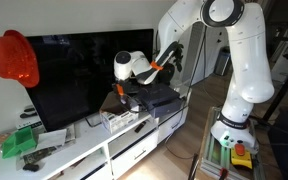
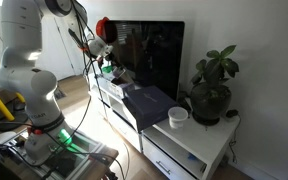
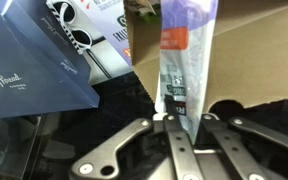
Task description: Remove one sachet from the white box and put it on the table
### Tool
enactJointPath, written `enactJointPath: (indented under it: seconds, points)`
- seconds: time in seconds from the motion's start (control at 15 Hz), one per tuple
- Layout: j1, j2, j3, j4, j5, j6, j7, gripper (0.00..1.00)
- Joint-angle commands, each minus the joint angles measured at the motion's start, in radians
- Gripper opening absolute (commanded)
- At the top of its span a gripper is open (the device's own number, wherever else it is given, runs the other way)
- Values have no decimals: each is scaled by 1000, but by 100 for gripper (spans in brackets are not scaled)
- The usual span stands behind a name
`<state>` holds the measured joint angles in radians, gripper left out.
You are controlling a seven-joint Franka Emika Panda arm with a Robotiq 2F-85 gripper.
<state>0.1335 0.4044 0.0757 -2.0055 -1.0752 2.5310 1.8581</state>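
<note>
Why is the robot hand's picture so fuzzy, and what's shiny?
In the wrist view, the sachet pinched in the gripper is so close to the lens that it blurs. In an exterior view, the dark TV screen reflects the room like a mirror, and daylight washes the floor pale.

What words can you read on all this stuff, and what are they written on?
Nothing reads clearly.
On the dark blue box: pale curly writing, too blurred to read.
On the sachet held in the tool: an orange patch and black print, too small to read.
On the white and purple box: dark print, blurred.
In both exterior views: writing on the robot arm's base band, too small to read.
</note>
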Motion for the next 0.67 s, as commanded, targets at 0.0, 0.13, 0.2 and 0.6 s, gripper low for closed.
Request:
enactJointPath:
  seconds: [0.0, 0.13, 0.2, 0.6]
  points:
    - [-71, -77, 22, -115, 194, 98, -252, 3]
    - [-80, -89, 9, -143, 299, 102, -360, 3]
    - [-81, -92, 1, -151, 332, 115, -408, 3]
    - [-7, -50, -77, -114, 347, 121, -411, 14]
